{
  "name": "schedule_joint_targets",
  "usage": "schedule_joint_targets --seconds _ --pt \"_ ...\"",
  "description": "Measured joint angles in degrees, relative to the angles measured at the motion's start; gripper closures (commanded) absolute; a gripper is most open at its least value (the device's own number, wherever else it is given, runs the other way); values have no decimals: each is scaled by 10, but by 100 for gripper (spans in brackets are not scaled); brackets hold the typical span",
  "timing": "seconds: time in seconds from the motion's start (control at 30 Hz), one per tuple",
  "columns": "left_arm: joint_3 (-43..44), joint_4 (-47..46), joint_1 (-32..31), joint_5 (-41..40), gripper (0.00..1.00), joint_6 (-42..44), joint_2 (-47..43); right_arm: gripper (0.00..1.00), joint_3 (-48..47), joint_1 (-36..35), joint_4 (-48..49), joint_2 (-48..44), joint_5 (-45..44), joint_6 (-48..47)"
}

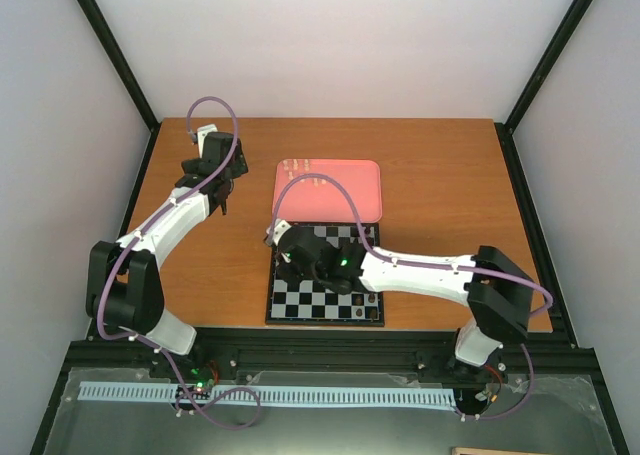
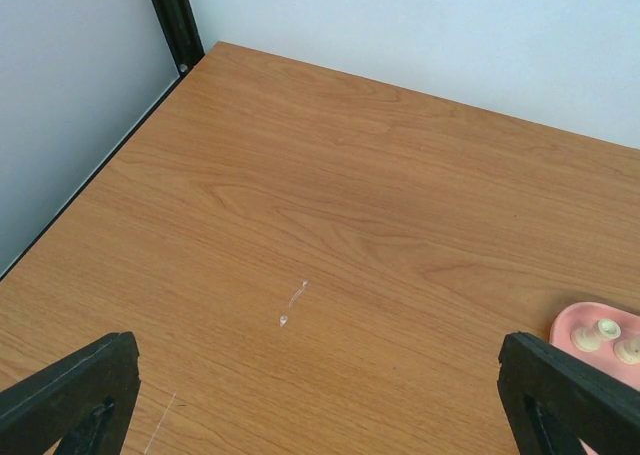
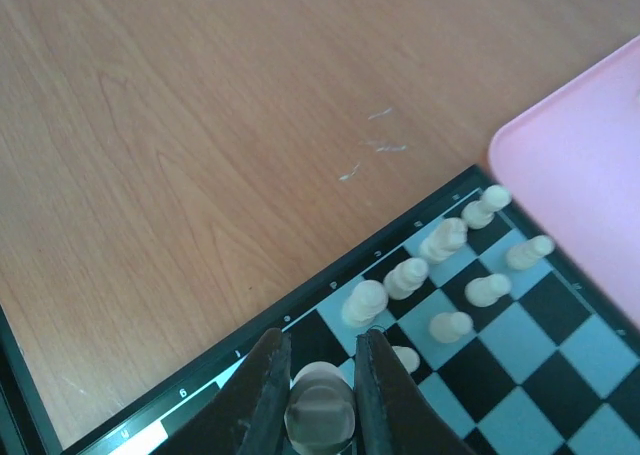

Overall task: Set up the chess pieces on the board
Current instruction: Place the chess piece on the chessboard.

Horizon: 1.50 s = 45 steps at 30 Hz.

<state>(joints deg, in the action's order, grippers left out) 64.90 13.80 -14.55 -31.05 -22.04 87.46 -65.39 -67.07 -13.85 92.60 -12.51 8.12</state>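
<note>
The main risk is crowding. The right arm's fingers [image 3: 262, 395] sit narrowed on 1 tiny cream wooden chess piece [image 3: 320, 415], just beside cream pieces already standing in 2 short rows [image 3: 443, 240] at the corner of the small black-and-white chequered board [image 3: 520, 375]. A lowering finger could clip the nearest standing piece [image 3: 365, 303] and topple it. A release off the middle of a square could leave the held piece leaning or rolling. The held piece sits between the fingertips, over the board's edge squares near its dark border. The left arm's fingers [image 2: 80, 395] are spread wide and hold nothing, above the bare brown wooden surface [image 2: 350, 175]. More cream pieces [image 2: 600, 333] lie on the pink rounded tray [image 2: 570, 325] to their right, apart from them.
</note>
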Motion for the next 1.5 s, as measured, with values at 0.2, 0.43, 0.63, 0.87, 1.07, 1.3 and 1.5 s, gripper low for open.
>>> schedule_joint_targets --seconds 0.2,0.43,0.63,0.87,1.07,1.3,1.5 --pt "0 0 0 0 0 0 0 94 6 -10 25 48 5 15" --pt "0 0 0 0 0 0 0 93 9 -10 52 73 11 24" --pt "0 0 0 -1 0 0 0 93 10 -10 80 97 11 30" --pt "0 0 0 -2 0 0 0 93 10 -10 83 128 8 33" --pt "0 0 0 -3 0 0 0 93 10 -10 85 128 0 33" --pt "0 0 0 -3 0 0 0 93 9 -10 86 140 -6 33" --pt "0 0 0 -3 0 0 0 92 5 -8 94 146 -7 33"
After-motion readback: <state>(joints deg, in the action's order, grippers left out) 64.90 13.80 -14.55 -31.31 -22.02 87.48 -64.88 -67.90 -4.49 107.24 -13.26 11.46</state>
